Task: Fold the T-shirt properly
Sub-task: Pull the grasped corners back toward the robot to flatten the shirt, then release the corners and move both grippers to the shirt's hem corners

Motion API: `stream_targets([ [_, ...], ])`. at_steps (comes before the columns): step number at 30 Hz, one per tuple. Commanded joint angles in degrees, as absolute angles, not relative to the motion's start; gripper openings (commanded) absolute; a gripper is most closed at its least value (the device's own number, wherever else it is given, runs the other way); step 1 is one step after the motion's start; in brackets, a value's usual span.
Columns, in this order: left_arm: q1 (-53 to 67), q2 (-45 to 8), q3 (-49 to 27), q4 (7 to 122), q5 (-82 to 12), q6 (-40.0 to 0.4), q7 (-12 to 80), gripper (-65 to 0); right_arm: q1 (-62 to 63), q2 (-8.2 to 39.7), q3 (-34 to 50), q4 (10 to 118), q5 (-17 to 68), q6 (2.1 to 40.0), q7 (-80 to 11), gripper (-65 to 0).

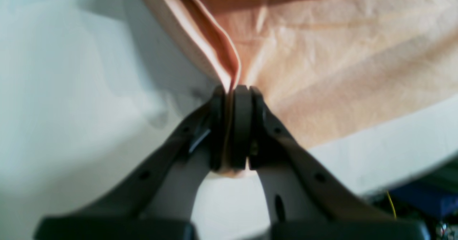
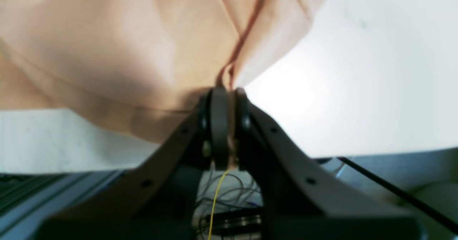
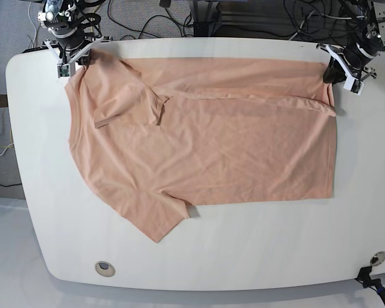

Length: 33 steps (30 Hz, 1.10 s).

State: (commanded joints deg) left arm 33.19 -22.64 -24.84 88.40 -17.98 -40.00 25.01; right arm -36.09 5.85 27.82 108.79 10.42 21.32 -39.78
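A: What lies nearest in the base view?

B: Bare white table, then the shirt — peach, spread flat over the middle. One sleeve points toward the near edge, left of centre. The other sleeve is folded in on the chest, at the upper left.

A: And the far edge?

B: A strip along the far side is doubled over onto the body, running nearly the full width. Both arms sit at the ends of that strip, at the table's far edge.

A: The left gripper?

B: On the base view's right. From its wrist camera the jaws are pressed together with a pinch of cloth between the pads; the fabric fans out from the tips in a raised ridge.

A: The right gripper?

B: On the base view's left, at the shoulder corner — closed the same way, with a fold of shirt clamped between its pads and cloth rising from the tips. Cables lie beyond the table behind both.
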Motion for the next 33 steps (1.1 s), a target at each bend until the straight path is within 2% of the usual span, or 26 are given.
stream_targets([
  [11, 34.2, -22.7, -24.8, 88.4, -18.0, -40.0, 25.0, -65.0, -36.7, 6.0, 27.8, 109.0, 10.4, 21.3, -39.8, -63.7],
  [14, 34.1, -22.9, -24.8, 88.4, -18.0, -40.0, 25.0, -65.0, -36.6, 6.0, 27.8, 109.1, 10.4, 21.3, -39.8, -56.2],
  [17, 34.2, -23.9, -24.8, 88.4, -18.0, -40.0, 25.0, -49.6, -36.5, 5.9, 27.8, 109.2, 10.4, 21.3, -39.8, -46.1],
  [18, 34.2, -23.9, -24.8, 88.4, -18.0, -40.0, 25.0, -46.9, -36.5, 5.9, 27.8, 109.7, 10.4, 21.3, -39.8, -43.9],
  [20, 34.2, -24.0, -24.8, 88.4, -18.0, -40.0, 25.0, -45.7, -36.6, 5.9, 27.8, 111.1, 10.4, 21.3, -39.8, -40.5],
  [29, 34.1, -25.2, -25.4, 96.8, -18.0, -40.0, 25.0, -45.7, -35.8, 6.2, 27.7, 115.0, 10.4, 21.3, -39.8, -39.5],
  [33, 32.9, -24.8, -31.1, 100.0, -18.2, -40.0, 25.0, -45.7, -34.1, 7.0, 27.6, 115.2, 10.4, 21.3, -39.8, -39.4],
])
